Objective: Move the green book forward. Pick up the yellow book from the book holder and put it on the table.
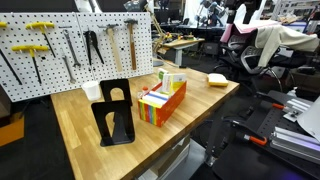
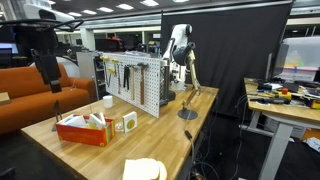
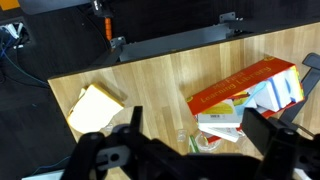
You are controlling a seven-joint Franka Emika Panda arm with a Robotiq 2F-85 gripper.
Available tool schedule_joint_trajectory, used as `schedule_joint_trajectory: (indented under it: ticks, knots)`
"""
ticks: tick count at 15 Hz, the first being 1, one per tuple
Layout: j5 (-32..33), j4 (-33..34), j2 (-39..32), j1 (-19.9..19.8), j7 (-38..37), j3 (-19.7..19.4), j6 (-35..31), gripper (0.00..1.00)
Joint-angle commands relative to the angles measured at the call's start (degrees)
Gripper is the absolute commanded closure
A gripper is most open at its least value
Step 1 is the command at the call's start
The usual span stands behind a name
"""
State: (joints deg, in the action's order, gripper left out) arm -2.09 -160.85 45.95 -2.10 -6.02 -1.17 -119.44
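A light butcher-block wooden tabletop (image 1: 75,115), its glued strips and grain plain to see, shows a smooth finish with a faint satin sheen. On it stands a long orange book holder (image 1: 165,100) that looks like printed card, with a striped end and small paper-covered books inside. A black bent-metal bookend (image 1: 118,138) appears matt. A pale yellow pad (image 3: 95,105) looks soft and dull-surfaced. A white perforated pegboard (image 1: 60,45) looks smooth, and a black cloth curtain (image 2: 240,60) hangs matt.

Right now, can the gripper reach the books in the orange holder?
Probably yes: the gripper hangs open high above the table, to the side of the book holder, whose top is open, and nothing shows between them.
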Motion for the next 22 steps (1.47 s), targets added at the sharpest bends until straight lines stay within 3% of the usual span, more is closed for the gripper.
schedule_joint_trajectory:
  ticks: [1,7,12,13,16,22]
  knots:
    - [-0.28,0.11,-0.01,-0.36,0.26,0.33,0.17,0.00]
    - [1.87,1.25,-4.65,-0.04,0.57,2.52,-5.29,0.00]
    - [2.27,5.86,-16.25,1.53,1.22,3.98,-16.86,0.00]
    - [1.52,3.24,-11.30,1.59,0.53,3.49,-14.26,0.00]
    - [1.66,5.35,-16.13,1.86,0.52,3.77,-16.58,0.00]
    - [1.67,5.62,-16.08,1.86,0.54,3.77,-16.57,0.00]
